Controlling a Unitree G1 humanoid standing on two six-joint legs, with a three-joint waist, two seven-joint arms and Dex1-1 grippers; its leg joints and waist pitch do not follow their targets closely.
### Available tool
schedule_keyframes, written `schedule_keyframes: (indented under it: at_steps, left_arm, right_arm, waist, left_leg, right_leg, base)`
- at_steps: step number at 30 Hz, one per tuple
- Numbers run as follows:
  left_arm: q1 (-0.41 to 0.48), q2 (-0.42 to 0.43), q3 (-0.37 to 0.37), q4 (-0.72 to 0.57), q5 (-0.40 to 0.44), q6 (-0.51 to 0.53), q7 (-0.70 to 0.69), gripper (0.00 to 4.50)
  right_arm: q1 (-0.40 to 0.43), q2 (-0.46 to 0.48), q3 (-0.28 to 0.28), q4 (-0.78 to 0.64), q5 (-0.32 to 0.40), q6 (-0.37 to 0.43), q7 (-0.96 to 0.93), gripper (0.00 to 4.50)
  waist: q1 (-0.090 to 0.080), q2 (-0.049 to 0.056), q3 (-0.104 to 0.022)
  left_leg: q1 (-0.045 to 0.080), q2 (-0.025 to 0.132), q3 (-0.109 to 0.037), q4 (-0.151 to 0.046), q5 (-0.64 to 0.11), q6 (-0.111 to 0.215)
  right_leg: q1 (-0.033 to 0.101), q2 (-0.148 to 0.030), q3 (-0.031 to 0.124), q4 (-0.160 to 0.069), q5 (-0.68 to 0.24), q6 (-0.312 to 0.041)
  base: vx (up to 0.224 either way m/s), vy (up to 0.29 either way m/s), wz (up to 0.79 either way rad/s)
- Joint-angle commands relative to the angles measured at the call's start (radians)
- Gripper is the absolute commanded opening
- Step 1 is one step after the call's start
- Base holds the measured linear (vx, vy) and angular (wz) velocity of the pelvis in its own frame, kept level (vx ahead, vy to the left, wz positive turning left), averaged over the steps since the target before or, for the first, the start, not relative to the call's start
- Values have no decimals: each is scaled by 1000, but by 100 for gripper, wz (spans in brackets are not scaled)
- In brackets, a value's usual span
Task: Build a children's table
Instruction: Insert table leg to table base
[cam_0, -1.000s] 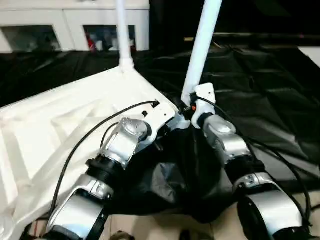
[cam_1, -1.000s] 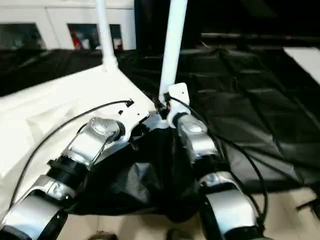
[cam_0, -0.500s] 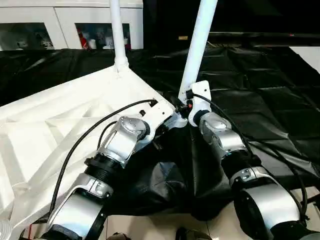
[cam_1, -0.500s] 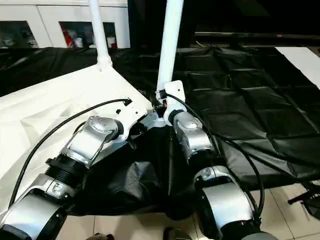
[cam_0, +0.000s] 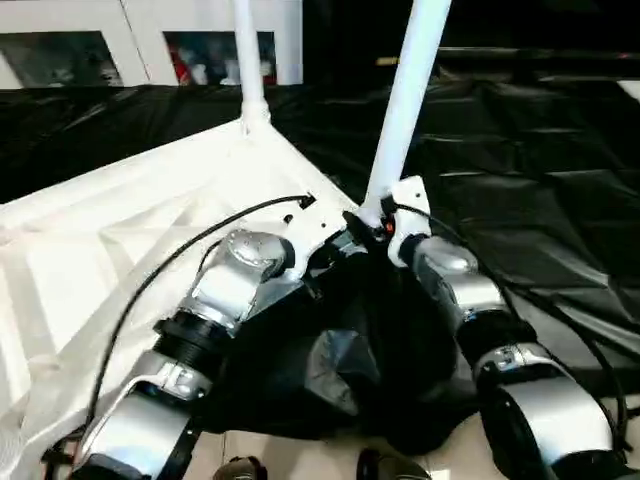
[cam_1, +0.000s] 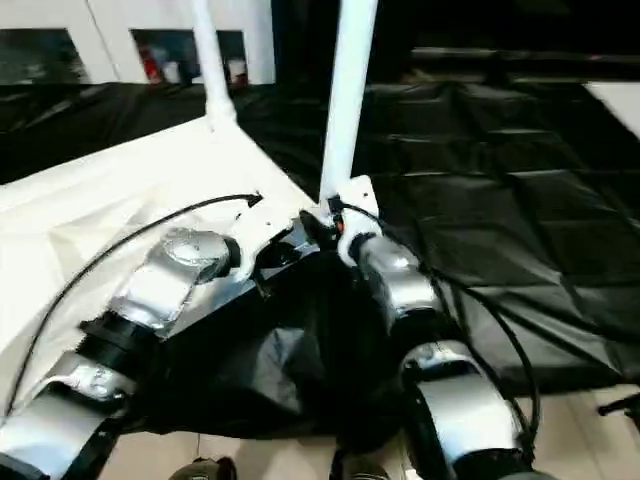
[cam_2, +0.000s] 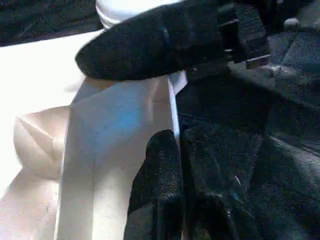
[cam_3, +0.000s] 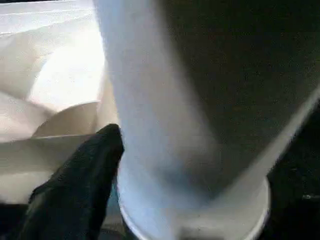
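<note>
Landmark: white plastic rectangular tabletop (cam_0: 110, 250), laid ribbed underside up on crinkled glossy black sheeting (cam_0: 540, 150).
Near leg: long white tapered tube leg (cam_0: 405, 100), stood leaning slightly in the round socket at the tabletop's near corner.
Far leg: second white tube leg (cam_0: 250, 65), upright in the far corner socket of the same tabletop.
Left gripper (cam_2: 167, 110): black fingers pinched almost fully together over the thin white edge wall of the tabletop beside the near corner, one finger (cam_2: 160, 185) outside and the other inside.
Right gripper (cam_3: 165, 165): spread wide around the base of the near leg; one black finger (cam_3: 75, 185) lay just beside the tube; firm hold or not, cannot tell.
Risk, leg: judged not fully seated; with jaws this loose, could tip or lift out of the socket.
Risk, top: smooth plastic on slick sheeting, likely to slide if pushed sideways instead of straight down.
Risk, cable: black cable (cam_0: 200, 245) looped over the left forearm, could snag on the corner.
Textures: hard, glossy moulded plastic with diagonal ribs; matt rubbery fingers; brushed silver forearms.
</note>
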Motion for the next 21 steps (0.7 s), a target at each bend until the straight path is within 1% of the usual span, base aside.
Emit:
schedule_keyframes:
  at_steps: [1, 2, 3, 4, 5, 6, 7, 8, 9, 10, 11, 12, 13, 14, 15, 16, 18, 19, 21]
  left_arm:
    - [8, 7, -43, -48, -38, -72, -91, 0]
    - [8, 9, -44, -50, -39, -74, -96, 0]
    - [15, 25, -44, -54, -55, -91, -137, 0]
    - [18, 35, -47, -55, -59, -109, -158, 0]
    - [22, 48, -50, -56, -69, -129, -191, 0]
    - [24, 56, -52, -57, -76, -140, -209, 0]
    - [25, 64, -52, -56, -79, -134, -221, 0]
    - [25, 82, -56, -47, -82, -158, -249, 0]
    - [24, 87, -57, -45, -83, -165, -255, 0]
    - [22, 96, -57, -37, -81, -169, -264, 0]
    - [21, 103, -56, -31, -83, -175, -272, 0]
    - [17, 112, -53, -17, -89, -186, -286, 0]
    - [16, 115, -54, -14, -89, -192, -293, 0]
    - [14, 122, -56, -8, -90, -205, -307, 0]
    - [13, 124, -56, -6, -91, -209, -311, 0]
    - [8, 131, -57, 2, -97, -226, -339, 0]
    - [5, 132, -55, 8, -99, -235, -349, 0]
    - [2, 137, -53, 15, -105, -245, -368, 0]
    - [1, 141, -53, 15, -108, -247, -376, 0]
  right_arm:
    - [40, -19, 58, -99, 10, 44, 123, 406]
    - [44, -24, 61, -111, 12, 48, 136, 406]
    - [74, -52, 77, -191, 30, 76, 206, 406]
    - [89, -70, 86, -229, 37, 89, 236, 406]
    - [110, -96, 98, -281, 47, 104, 278, 406]
    - [122, -111, 102, -310, 50, 112, 302, 406]
    - [137, -129, 107, -346, 57, 125, 329, 406]
    - [162, -165, 113, -406, 67, 142, 373, 406]
    - [168, -173, 114, -420, 70, 146, 384, 406]
    - [184, -197, 117, -458, 78, 160, 409, 406]
    - [199, -217, 119, -494, 84, 174, 428, 406]
    - [217, -248, 122, -537, 91, 184, 459, 406]
    - [223, -257, 123, -550, 91, 188, 468, 406]
    - [232, -273, 124, -573, 91, 195, 484, 406]
    - [235, -278, 125, -580, 91, 197, 489, 406]
    - [251, -307, 130, -621, 96, 215, 518, 406]
    - [256, -316, 131, -635, 98, 223, 528, 406]
    - [267, -335, 134, -661, 102, 246, 544, 406]
    - [273, -342, 135, -670, 103, 256, 545, 406]
  waist:
    - [1, 1, -85]
    - [8, 2, -90]
    - [4, -2, -94]
    - [9, -2, -99]
    - [12, -6, -99]
    - [15, -3, -101]
    - [16, -3, -101]
    - [19, -2, -98]
    - [22, -3, -96]
    - [25, -2, -94]
    - [29, 1, -90]
    - [29, 1, -86]
    - [30, 1, -84]
    - [28, 2, -82]
    - [27, 2, -83]
    - [25, 4, -79]
    - [27, 4, -77]
    - [27, 3, -79]
    - [27, 2, -86]
  left_leg:
    - [2, 52, -11, -53, -93, 125]
    - [4, 51, -7, -42, -24, 157]
    - [-3, 45, -5, -31, 43, 196]
    - [-5, 43, -6, -27, 80, 215]
    - [-8, 40, -6, -22, 128, 254]
    - [-10, 42, -6, -17, 141, 278]
    - [-11, 42, -6, -15, 140, 282]
    - [-13, 46, -7, -14, 120, 281]
    - [-15, 47, -7, -14, 103, 277]
    - [-13, 50, -5, -17, 60, 258]
    - [-12, 52, -6, -20, 17, 232]
    - [-9, 56, -5, -24, -29, 201]
    - [-8, 56, -4, -26, -53, 184]
    - [-9, 57, -5, -30, -101, 149]
    - [-9, 58, -6, -31, -115, 134]
    - [-7, 56, -7, -34, -157, 101]
    - [3, 56, -5, -36, -188, 78]
    - [3, 56, -5, -37, -187, 74]
    - [-3, 56, -6, -34, -135, 80]
  right_leg:
    - [63, -66, 56, -42, -134, -250]
    - [59, -61, 57, -27, -4, -275]
    - [62, -55, 56, -10, 126, -301]
    - [69, -55, 55, -2, 183, -308]
    - [68, -51, 51, 4, 254, -319]
    - [65, -55, 51, 10, 281, -324]
    - [64, -56, 50, 11, 280, -325]
    - [61, -57, 48, 7, 240, -321]
    - [62, -55, 47, 3, 202, -312]
    - [61, -56, 46, -2, 124, -299]
    - [61, -55, 45, -10, 42, -284]
    - [56, -54, 46, -19, -35, -271]
    - [55, -53, 46, -23, -73, -262]
    - [55, -54, 46, -29, -138, -247]
    - [57, -57, 47, -28, -158, -241]
    - [52, -56, 48, -38, -215, -218]
    - [48, -57, 51, -45, -249, -207]
    - [50, -57, 51, -44, -245, -208]
    - [56, -56, 51, -32, -172, -219]
  base:
    - [58, -50, 4]
    - [62, -46, 4]
    - [62, -46, 4]
    - [54, -37, 3]
    - [0, 0, 0]
    - [0, 0, 0]
    - [0, 0, 0]
    - [0, 0, 0]
    - [0, 0, 0]
    - [0, 0, 0]
    - [0, 0, 0]
    - [0, 0, 0]
    - [0, 0, 0]
    - [0, 0, 0]
    - [0, 0, 0]
    - [0, 0, 0]
    - [0, 0, 0]
    - [0, 0, 0]
    - [0, 0, 0]
